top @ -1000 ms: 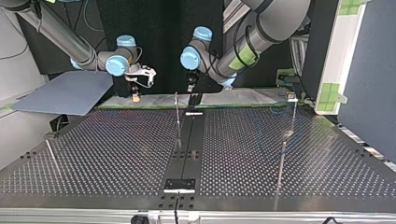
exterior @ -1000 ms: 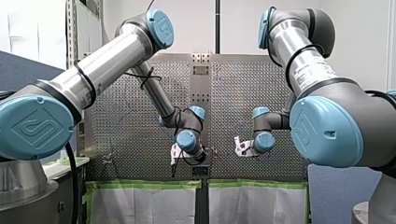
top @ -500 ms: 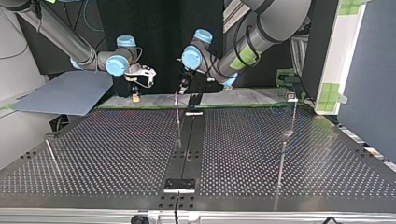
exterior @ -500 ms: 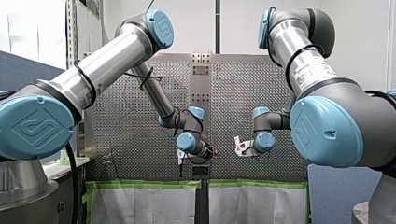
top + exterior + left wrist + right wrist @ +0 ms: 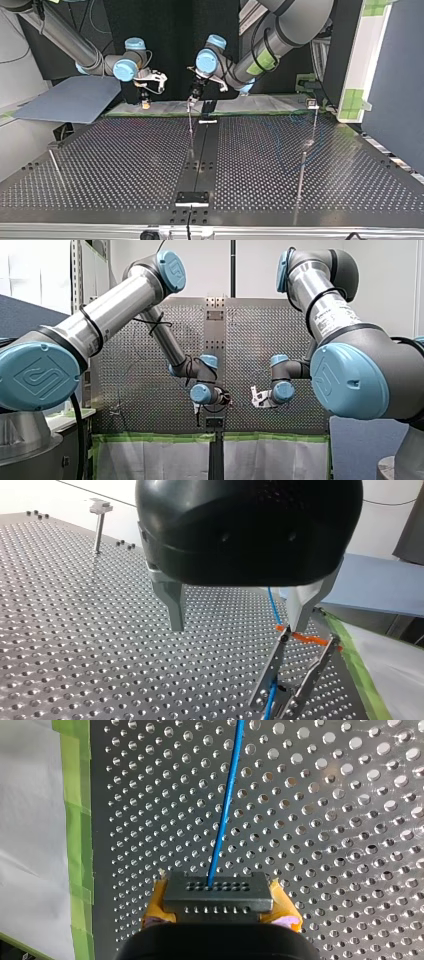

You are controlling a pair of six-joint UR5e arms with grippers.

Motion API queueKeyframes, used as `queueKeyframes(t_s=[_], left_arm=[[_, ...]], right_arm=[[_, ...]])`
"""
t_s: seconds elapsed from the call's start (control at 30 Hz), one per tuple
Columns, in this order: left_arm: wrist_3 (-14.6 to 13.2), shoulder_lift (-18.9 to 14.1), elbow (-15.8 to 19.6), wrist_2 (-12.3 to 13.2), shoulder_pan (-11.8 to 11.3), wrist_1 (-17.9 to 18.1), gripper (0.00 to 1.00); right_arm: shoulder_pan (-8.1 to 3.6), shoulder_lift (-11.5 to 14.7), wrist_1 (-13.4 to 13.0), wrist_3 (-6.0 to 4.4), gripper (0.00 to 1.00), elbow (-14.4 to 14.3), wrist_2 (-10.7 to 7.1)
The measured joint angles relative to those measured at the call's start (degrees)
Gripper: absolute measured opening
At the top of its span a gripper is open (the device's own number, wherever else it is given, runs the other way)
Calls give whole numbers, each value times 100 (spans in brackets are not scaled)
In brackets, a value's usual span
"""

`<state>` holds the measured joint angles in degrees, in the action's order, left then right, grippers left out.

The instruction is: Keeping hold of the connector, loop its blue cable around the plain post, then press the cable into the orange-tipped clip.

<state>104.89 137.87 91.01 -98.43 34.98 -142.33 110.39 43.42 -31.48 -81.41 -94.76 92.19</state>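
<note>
In the right wrist view my right gripper [image 5: 218, 912] has its yellow pads shut on the dark connector [image 5: 217, 892]. The blue cable [image 5: 226, 805] runs from the connector out over the perforated table. In the left wrist view my left gripper [image 5: 235, 627] is open, its metal fingers [image 5: 175, 605] holding nothing. One finger stands right at the orange-tipped clip [image 5: 272, 672], and the blue cable [image 5: 270, 705] lies low between the clip's prongs. In the top view my left gripper [image 5: 192, 97] hangs over the clip [image 5: 190, 125], with my right gripper [image 5: 145, 100] to its left.
Thin metal posts stand on the table in the top view: one [image 5: 302, 172] toward the right, one [image 5: 314, 122] behind it, one [image 5: 55, 167] at the left. Another post [image 5: 98, 527] shows far ahead in the left wrist view. Green tape [image 5: 75, 820] edges the table.
My left gripper has swung and turned toward the clip, moving left in the top view. My right arm has stayed still with the connector.
</note>
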Motion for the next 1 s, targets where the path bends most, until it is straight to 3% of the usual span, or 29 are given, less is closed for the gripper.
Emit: queueKeyframes(t_s=[0.43, 1.0], left_arm=[[513, 0, -2, -570, 79, -424, 100], [577, -1, -2, -805, 96, -507, 100]], right_arm=[[-1, 0, 1, 0, 0, 1, 1], [-10, -3, -7, -2, 0, 1, 0]])
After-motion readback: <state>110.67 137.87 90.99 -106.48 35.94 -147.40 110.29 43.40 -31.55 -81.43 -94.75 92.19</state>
